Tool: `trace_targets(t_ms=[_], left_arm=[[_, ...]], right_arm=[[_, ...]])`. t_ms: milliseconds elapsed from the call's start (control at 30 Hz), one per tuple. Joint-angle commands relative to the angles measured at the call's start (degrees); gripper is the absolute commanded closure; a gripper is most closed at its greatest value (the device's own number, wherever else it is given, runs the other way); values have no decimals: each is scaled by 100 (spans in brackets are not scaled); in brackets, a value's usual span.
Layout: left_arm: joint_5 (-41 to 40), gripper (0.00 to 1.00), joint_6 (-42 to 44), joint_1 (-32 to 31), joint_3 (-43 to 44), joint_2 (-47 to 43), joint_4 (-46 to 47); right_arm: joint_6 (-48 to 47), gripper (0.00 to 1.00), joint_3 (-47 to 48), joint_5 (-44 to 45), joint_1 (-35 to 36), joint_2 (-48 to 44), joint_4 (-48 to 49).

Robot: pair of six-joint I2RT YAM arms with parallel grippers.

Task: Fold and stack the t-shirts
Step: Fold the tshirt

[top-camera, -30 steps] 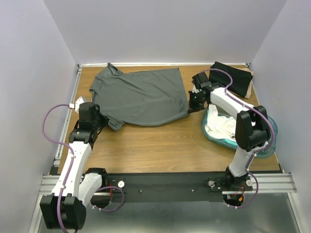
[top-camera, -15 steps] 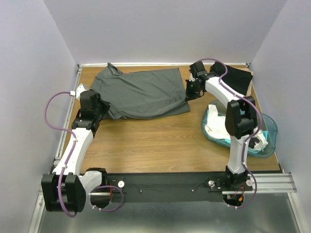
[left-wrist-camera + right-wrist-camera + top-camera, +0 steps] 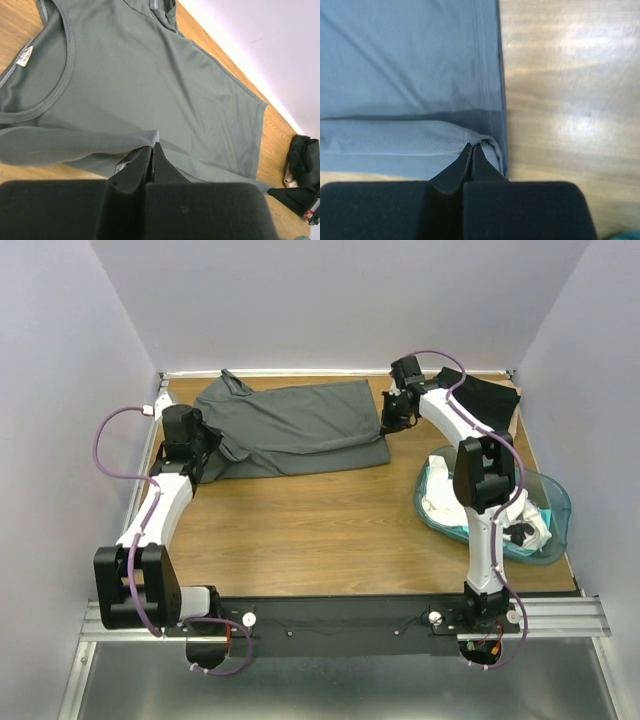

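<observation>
The dark grey t-shirt [image 3: 295, 425] lies spread at the back of the table, its near edge lifted and carried over the rest. My left gripper [image 3: 207, 443] is shut on its near left edge, by the sleeve; the pinch shows in the left wrist view [image 3: 152, 145] with the shirt [image 3: 150, 80] beyond. My right gripper [image 3: 388, 420] is shut on the near right hem corner; the right wrist view [image 3: 471, 146] shows the shirt [image 3: 405, 65] folded over there. A folded black t-shirt [image 3: 488, 400] lies at the back right. White t-shirts [image 3: 447, 498] lie in the tub.
A translucent teal plastic tub [image 3: 556, 502] sits at the right edge of the wooden table [image 3: 310, 530]. Grey walls close in the back and both sides. The black shirt also shows at the far right of the left wrist view [image 3: 304, 160].
Both grippers have moved toward the back of the table, carrying the grey shirt's near edge over the rest. The shirt now looks narrower front to back.
</observation>
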Motion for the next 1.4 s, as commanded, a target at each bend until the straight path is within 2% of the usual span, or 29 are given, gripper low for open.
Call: trace_targets(t_ms=[0,333,633,800,900,933,967,1000,1033,1067,1100,1200,1367], left_arm=[[171,100,179,107,184,303,311],[672,100,575,231,756,1410,522],[1059,100,1005,231,1818,2676,513],[1182,100,1137,231,2460,3308,417],[1165,86,1234,231,2768,3581,346],[1156,78,1260,231,2838,3634,346],[1147,73,1278,231,2987,3696,346],[1112,67,1321,231,3066,3783,172],[1086,55,1331,239,3206,3828,127],[1059,49,1357,239,3260,3846,83],[1059,42,1366,239,3304,3820,65],[1033,36,1436,239,3340,3566,30],[927,34,1761,239,2682,2741,-189]], right_arm=[[-28,100,412,147,-73,395,-85],[42,100,1037,112,-161,888,-85],[77,99,1195,33,-188,1116,-76],[112,92,1291,15,-188,1160,-76],[130,86,1379,15,-188,1169,-76],[147,86,1414,24,-196,1178,-76],[147,83,1441,7,-197,1204,-76],[156,74,1493,-2,-197,1213,-76],[156,66,1511,7,-197,1213,-67],[165,58,1511,7,-205,1196,-67],[174,42,1520,7,-205,1178,-67],[165,25,1442,15,-214,1003,-67],[16,18,529,42,-241,459,-41]])
